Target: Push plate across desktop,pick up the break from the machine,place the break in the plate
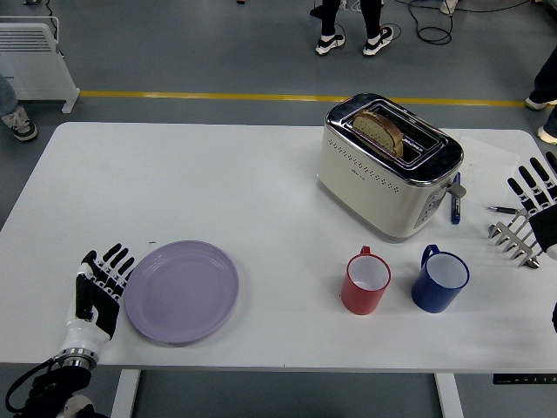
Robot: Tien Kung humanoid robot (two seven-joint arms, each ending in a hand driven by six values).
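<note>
purple plate (182, 293), two mugs (365, 280), one toaster (388, 165)

The table (218, 174) lies bare from the plate (181, 292) right to the red mug (365, 281), and across the whole far left up to the toaster (389, 165). The red mug and the blue mug (440, 279) stand just in front of the toaster, a narrow gap between them. A pen (454, 207) lies beside the toaster's right end.
</note>
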